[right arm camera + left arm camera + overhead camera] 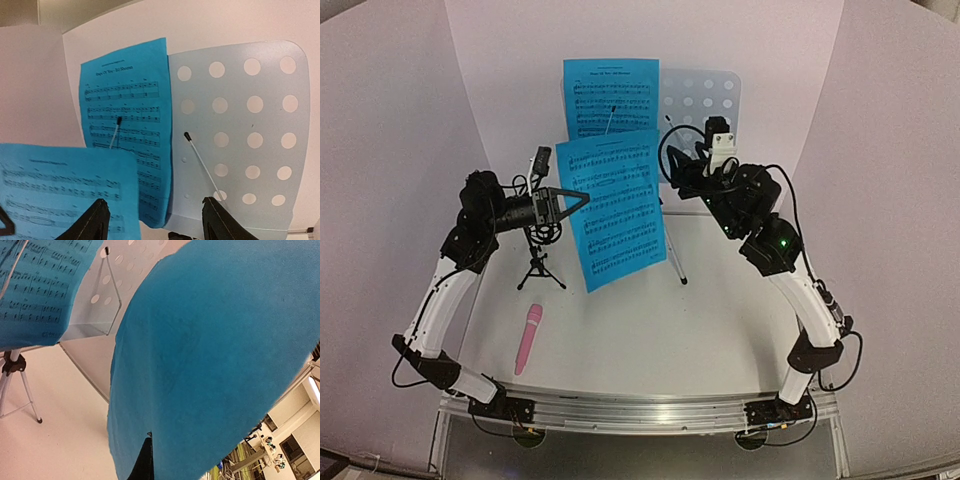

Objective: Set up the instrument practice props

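**Page two held short of the stand**

The music stand (705,105) rises at the back of the table (650,330). One sheet-music page (610,98) already covers its left half, and the perforated right half is bare. The second page (618,215) hangs in the air in front of and below the stand, tilted, with its upper part overlapping the stand's desk in the top view. The left gripper (578,198) is pinched onto its left edge. So the step in hand looks like seating this page. The next move probably calls for lifting it up over the left half, in front of the first page.

The right gripper (154,204) faces the bare half with its fingers spread wide and nothing between them. It is placed well to steady the sheet.

The black mic stand (542,262) is upright just under the left arm, near enough to be knocked. The pink microphone (529,338) lies flat near the front, well apart from the stand and not yet mounted. A thin retaining wire (200,162) slants across the bare half, and the page likely has to slip behind it.
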You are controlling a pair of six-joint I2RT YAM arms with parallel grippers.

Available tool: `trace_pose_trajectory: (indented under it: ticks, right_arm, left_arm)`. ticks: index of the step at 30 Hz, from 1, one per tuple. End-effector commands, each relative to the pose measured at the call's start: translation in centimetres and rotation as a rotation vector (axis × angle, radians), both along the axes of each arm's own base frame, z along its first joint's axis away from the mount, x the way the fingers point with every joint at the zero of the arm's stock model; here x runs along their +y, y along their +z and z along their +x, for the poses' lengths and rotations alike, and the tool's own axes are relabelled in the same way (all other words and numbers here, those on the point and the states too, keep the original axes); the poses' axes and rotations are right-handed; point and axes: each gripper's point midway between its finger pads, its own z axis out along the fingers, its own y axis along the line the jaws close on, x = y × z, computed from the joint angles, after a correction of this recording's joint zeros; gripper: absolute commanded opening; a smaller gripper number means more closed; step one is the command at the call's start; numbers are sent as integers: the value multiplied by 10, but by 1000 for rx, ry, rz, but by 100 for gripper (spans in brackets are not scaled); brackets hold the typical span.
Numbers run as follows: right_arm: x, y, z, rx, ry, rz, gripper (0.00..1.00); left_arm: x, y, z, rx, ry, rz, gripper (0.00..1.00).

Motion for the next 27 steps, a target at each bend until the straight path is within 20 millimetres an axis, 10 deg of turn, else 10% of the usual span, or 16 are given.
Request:
trace_pose_trajectory:
  ticks: [1, 7, 27]
  right_arm:
    - [-36, -5, 23, -7, -140, -65, 62]
    - [-48, -24, 64, -8, -249, -199, 61]
    - [-18, -40, 97, -100, -105, -386, 58]
  left_arm:
    - [7, 54, -8, -151, 16, -86, 0]
    - [11, 79, 11, -349, 112, -37, 0]
    - [23, 101, 62, -479, 275, -30, 0]
